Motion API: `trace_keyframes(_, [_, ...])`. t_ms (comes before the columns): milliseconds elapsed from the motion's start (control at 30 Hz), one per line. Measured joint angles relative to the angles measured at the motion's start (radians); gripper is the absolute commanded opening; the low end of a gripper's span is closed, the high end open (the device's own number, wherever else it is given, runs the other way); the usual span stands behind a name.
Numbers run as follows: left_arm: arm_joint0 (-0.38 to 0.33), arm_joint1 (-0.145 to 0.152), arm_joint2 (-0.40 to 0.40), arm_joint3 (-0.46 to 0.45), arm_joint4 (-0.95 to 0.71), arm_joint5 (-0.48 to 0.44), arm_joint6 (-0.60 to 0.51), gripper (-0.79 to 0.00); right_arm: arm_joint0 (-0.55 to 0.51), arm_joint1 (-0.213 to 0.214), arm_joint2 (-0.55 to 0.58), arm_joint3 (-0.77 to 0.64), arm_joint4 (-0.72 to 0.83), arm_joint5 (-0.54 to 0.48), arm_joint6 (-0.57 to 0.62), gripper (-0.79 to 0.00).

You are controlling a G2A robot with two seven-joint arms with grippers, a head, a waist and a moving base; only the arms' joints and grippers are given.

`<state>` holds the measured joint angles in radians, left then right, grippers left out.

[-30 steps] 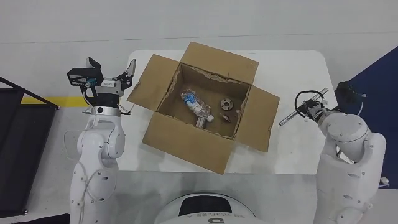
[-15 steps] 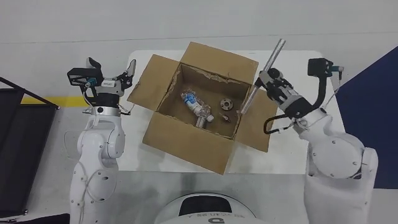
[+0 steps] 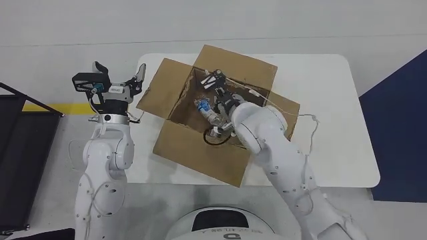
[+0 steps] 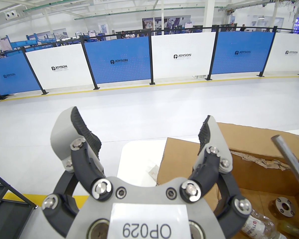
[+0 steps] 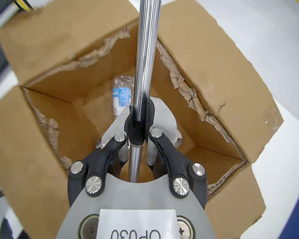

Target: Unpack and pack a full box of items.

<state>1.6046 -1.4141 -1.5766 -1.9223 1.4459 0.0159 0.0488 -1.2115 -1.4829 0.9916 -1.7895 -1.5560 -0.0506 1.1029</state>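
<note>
Steel rod [image 5: 145, 58], polished and rigid, looks heavy for its width and probably slippery. The right gripper [image 5: 138, 123] pinches it partway along between padded fingers, over the open cardboard box [image 5: 209, 58]. A crinkly plastic bottle [image 5: 120, 93] and a metal flange [image 4: 284, 206] lie inside. The left gripper [image 4: 141, 125] hangs beside the box, fingers spread. White table [image 3: 320, 73]; blue-and-white fence panels [image 4: 117, 63] stand beyond.

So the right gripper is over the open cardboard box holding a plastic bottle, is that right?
Not quite. The right gripper is over the open cardboard box, but it is shut on a metal rod, not a bottle, as the right wrist view shows. The plastic bottle lies on the box floor.
</note>
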Motion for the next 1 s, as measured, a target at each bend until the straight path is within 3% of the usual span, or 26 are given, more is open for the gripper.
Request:
trace_keyframes(133, [0.0, 0.0, 0.0, 0.0, 0.0, 0.0, 0.0, 0.0, 0.043, -0.01, -0.047, 0.102, -0.054, 0.017, 0.022, -0.785])
trace_keyframes(167, [0.0, 0.0, 0.0, 0.0, 0.0, 0.0, 0.0, 0.0, 0.054, -0.013, -0.056, 0.122, -0.058, 0.027, 0.025, -0.73])
trace_keyframes(200, [0.0, 0.0, 0.0, 0.0, 0.0, 0.0, 0.0, 0.0, 0.062, -0.016, -0.061, 0.135, -0.06, 0.035, 0.028, -0.579])
trace_keyframes(233, [0.0, 0.0, 0.0, 0.0, 0.0, 0.0, 0.0, 0.0, 0.069, -0.018, -0.066, 0.144, -0.061, 0.044, 0.032, -0.175])
trace_keyframes(267, [0.0, 0.0, 0.0, 0.0, 0.0, 0.0, 0.0, 0.0, 0.075, -0.021, -0.068, 0.152, -0.061, 0.059, 0.033, 0.0])
trace_keyframes(367, [0.0, 0.0, 0.0, 0.0, 0.0, 0.0, 0.0, 0.0, 0.08, -0.026, -0.054, 0.15, -0.043, 0.106, 0.019, 0.0])
trace_keyframes(700, [0.0, 0.0, 0.0, 0.0, 0.0, 0.0, 0.0, 0.0, 0.069, -0.023, -0.043, 0.137, -0.032, 0.116, 0.008, 0.0])
trace_keyframes(833, [0.0, 0.0, 0.0, 0.0, 0.0, 0.0, 0.0, 0.0, -0.113, 0.01, 0.157, -0.058, 0.09, 0.137, -0.119, 0.0])
trace_keyframes(1000, [0.0, 0.0, 0.0, 0.0, 0.0, 0.0, 0.0, 0.0, -0.394, 0.043, 0.475, -0.247, 0.329, 0.03, -0.303, 0.0])
